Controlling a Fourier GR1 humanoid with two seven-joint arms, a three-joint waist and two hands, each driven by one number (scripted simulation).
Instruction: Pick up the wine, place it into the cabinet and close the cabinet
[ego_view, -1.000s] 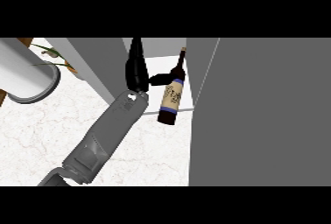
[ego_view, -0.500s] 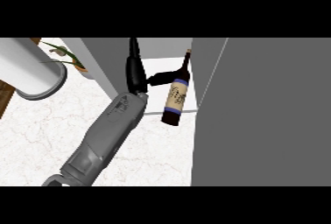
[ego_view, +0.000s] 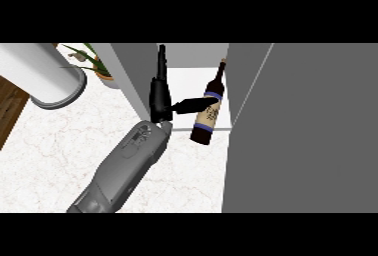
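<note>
Left hand (ego_view: 164, 100): fingers straight and extended upward, thumb tip touching the wine (ego_view: 207, 114) label; nothing gripped.

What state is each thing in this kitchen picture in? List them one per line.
Dark glass wine bottle with cream label: tilted, at the cabinet opening.
Grey cabinet door: open.
Black left robot hand: fingers straight, thumb touching the bottle.
Green potted plant: upright.
</note>
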